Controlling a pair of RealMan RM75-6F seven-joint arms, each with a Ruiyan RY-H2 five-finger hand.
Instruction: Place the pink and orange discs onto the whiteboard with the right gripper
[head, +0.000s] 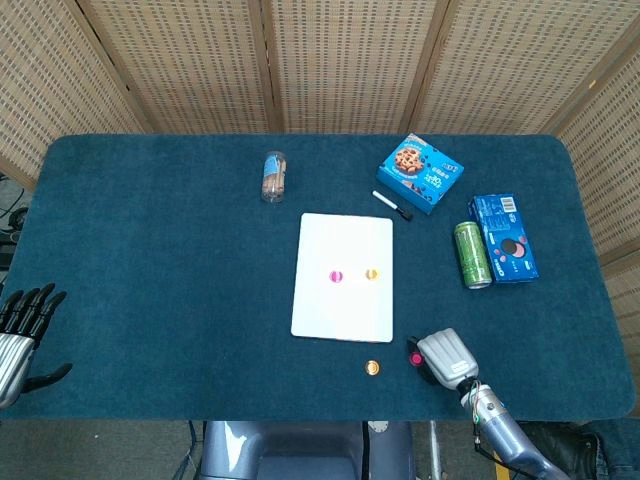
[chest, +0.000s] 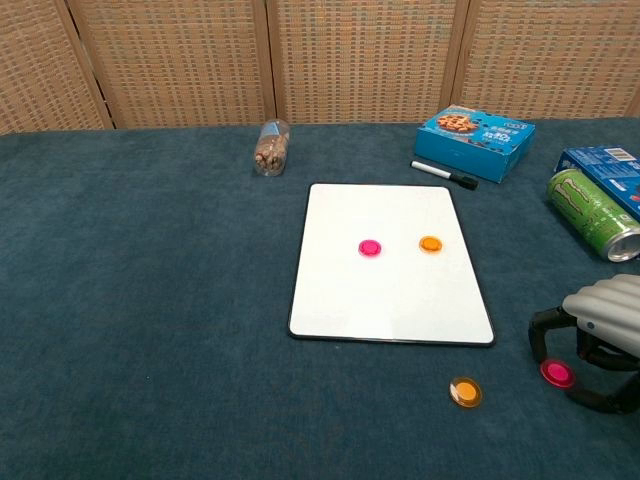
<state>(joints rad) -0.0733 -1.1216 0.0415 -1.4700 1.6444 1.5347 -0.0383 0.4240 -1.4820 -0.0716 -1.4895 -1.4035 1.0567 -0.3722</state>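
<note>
A white whiteboard lies flat at the table's middle, with one pink disc and one orange disc on it. A second orange disc lies on the cloth just below the board's near right corner. A second pink disc lies on the cloth to its right. My right hand arches over this pink disc, fingers curled down on either side of it; the disc still rests on the table. My left hand stays at the near left edge, fingers spread, empty.
A clear jar lies on its side behind the board at the left. A black marker and a blue cookie box sit behind the board at the right. A green can and a blue biscuit pack lie at the right.
</note>
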